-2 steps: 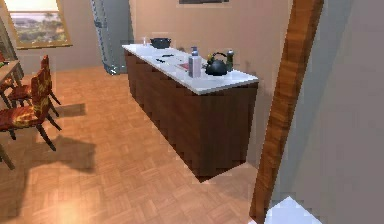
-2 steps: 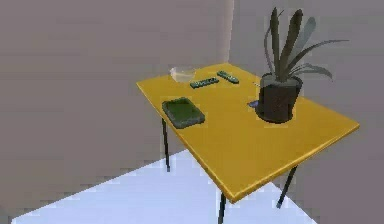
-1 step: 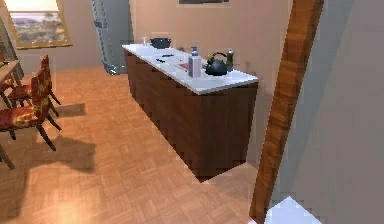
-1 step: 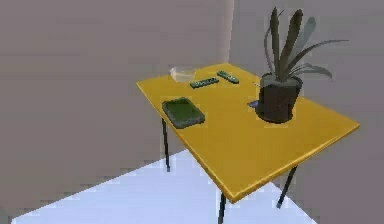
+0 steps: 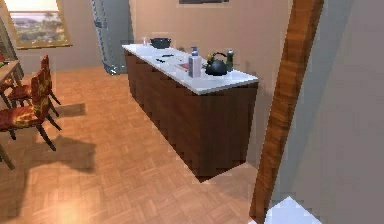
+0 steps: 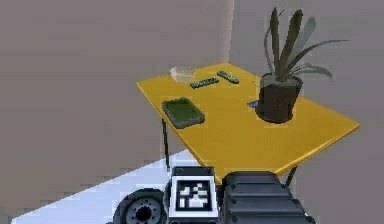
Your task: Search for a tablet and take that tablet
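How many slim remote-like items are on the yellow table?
2. One remote-like item lies right of the bowl; the second item sits farther right, toward the potted plant, whose pot may hide more.

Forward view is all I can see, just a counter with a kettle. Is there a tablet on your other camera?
Observer: The arm side view has a yellow table.
Operator: Ooh, what's on it?
Observer: A dark flat slab, likely the tablet, lies near the table's corner toward that view's left.
Operator: Is anything next to it?
Observer: A potted plant stands toward the view's right, apart from the slab.
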You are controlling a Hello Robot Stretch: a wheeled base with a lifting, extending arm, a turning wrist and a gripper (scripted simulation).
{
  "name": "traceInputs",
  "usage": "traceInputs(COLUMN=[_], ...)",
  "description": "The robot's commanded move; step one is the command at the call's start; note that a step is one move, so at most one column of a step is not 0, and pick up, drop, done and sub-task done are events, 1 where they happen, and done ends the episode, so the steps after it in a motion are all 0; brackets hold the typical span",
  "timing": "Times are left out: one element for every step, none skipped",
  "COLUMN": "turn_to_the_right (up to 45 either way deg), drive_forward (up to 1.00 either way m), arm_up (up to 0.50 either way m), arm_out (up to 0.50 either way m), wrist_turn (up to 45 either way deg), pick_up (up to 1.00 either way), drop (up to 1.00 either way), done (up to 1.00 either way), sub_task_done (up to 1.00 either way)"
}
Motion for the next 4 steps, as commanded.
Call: traceInputs(turn_to_the_right=[0.0,0.0,0.0,0.0], drive_forward=[0.0,0.0,0.0,0.0], arm_up=[0.0,0.0,0.0,0.0], arm_out=[0.48,0.0,0.0,0.0], wrist_turn=[0.0,45.0,45.0,45.0], pick_up=[0.0,0.0,0.0,0.0], drop=[0.0,0.0,0.0,0.0], done=[0.0,0.0,0.0,0.0], sub_task_done=[0.0,0.0,0.0,0.0])
